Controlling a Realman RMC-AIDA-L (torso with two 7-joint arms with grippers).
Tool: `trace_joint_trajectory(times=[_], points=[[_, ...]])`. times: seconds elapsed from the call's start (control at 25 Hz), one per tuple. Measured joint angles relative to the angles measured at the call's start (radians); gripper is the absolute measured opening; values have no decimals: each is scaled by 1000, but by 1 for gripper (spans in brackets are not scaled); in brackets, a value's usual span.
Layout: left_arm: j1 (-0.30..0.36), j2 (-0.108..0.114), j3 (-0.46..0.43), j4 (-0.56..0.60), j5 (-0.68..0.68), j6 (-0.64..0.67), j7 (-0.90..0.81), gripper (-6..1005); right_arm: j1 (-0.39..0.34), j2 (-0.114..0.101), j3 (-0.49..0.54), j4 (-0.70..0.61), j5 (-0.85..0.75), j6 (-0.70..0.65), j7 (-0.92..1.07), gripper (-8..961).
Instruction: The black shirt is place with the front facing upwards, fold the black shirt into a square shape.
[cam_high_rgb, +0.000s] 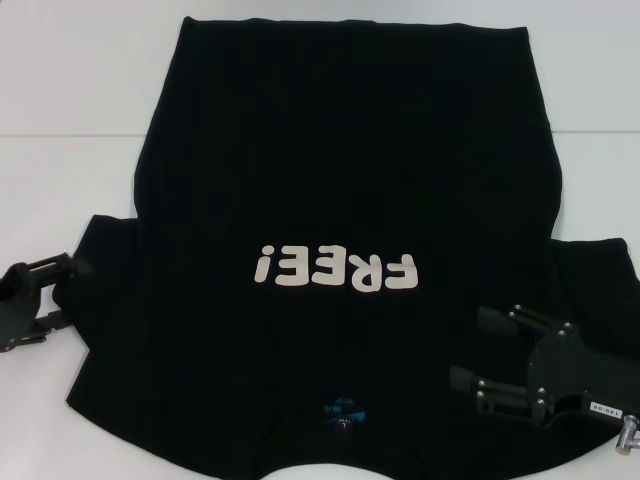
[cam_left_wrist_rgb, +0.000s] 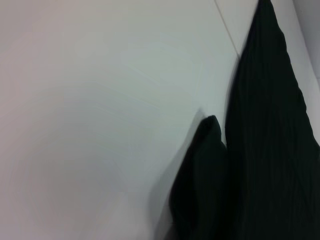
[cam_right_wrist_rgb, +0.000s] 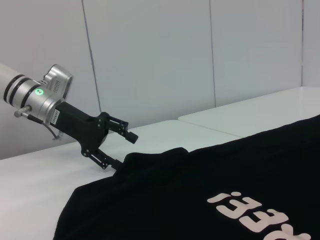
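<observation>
The left gripper (cam_right_wrist_rgb: 120, 145) is matte black, built of slim linked bars that end in narrow jaws. Behind it sits a boxy black housing with a small white label, then a silver metal wrist collar with a green round mark, black bands and a thin cable, joined to a white arm tube. The right gripper (cam_high_rgb: 487, 358) is black too, with silver screws on a rounded plate, a white label with what looks like digits, and a silver fitting.
</observation>
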Motion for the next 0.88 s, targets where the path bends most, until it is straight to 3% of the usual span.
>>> trace_joint_trajectory(times=[0.64,0.88], points=[[-35,-5,23,1,0,-21,6,860,4,2,1,2,0,-2,0,895],[-24,3,25,5,0,-32,3,859,0,0,8,0,0,-14,0,896]])
